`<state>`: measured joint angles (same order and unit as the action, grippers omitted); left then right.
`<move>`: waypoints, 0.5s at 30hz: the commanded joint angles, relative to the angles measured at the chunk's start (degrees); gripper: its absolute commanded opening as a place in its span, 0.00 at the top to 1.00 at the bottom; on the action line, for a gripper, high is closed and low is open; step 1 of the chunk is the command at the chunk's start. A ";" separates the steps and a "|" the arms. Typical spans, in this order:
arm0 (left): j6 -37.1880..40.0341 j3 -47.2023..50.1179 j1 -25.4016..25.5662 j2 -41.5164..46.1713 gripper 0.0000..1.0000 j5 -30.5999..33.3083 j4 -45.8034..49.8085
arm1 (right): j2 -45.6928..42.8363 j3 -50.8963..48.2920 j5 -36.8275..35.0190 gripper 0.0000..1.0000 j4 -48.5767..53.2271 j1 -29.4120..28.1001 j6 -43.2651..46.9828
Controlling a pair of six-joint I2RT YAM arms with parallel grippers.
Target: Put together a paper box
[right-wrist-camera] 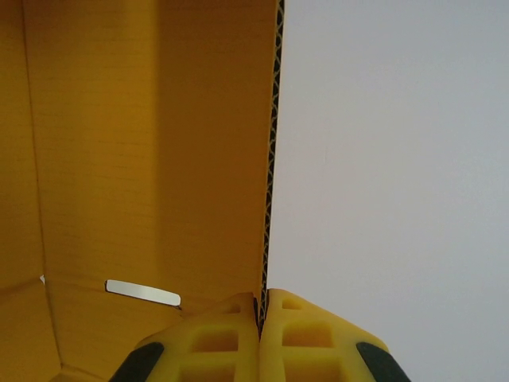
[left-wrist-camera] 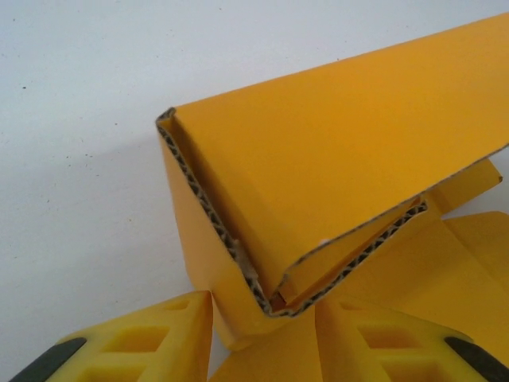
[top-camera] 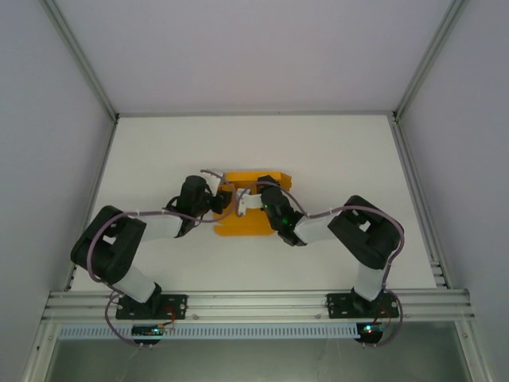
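The orange-yellow paper box (top-camera: 250, 208) lies partly folded at the middle of the white table, between my two arms. My left gripper (top-camera: 223, 200) is at its left side. In the left wrist view, its yellow fingers (left-wrist-camera: 163, 338) stand on either side of a doubled-over wall (left-wrist-camera: 334, 167) and are not yet closed on the folded corner between them. My right gripper (top-camera: 254, 199) reaches into the box from the right. In the right wrist view it (right-wrist-camera: 262, 318) is shut on the thin corrugated edge of an upright wall (right-wrist-camera: 159, 143).
The white table (top-camera: 334, 151) is bounded by aluminium rails, one along the near edge (top-camera: 254, 302) by the arm bases, and by pale side walls. A small white strip (right-wrist-camera: 143, 293) shows on the box's inner face beside the right fingers.
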<state>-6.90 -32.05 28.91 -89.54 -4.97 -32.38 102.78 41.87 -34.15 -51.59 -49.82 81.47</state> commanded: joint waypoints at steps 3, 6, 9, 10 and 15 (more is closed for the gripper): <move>1.87 0.70 0.36 -1.85 0.65 1.01 -8.49 | -0.04 -0.90 -1.09 1.00 2.27 -1.09 -0.15; 1.20 -0.32 0.43 -3.32 0.72 1.86 -9.67 | -0.21 -0.66 -0.85 1.00 2.86 -1.19 -0.70; 0.92 -1.76 0.83 -5.18 0.73 1.42 -10.07 | -0.48 -0.42 -0.07 1.00 3.86 -1.24 -1.57; 0.82 -2.03 1.05 -5.61 0.74 1.52 -10.36 | -0.51 -0.42 0.13 1.00 4.13 -1.24 -1.88; -1.75 -3.95 2.20 -7.55 0.91 5.44 -9.32 | -0.47 -0.09 0.40 1.00 4.89 -1.14 -2.96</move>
<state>-6.72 -33.41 29.80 -95.68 -0.99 -39.68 102.78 41.87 -36.62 -49.15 -50.04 80.27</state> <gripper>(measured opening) 0.123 0.044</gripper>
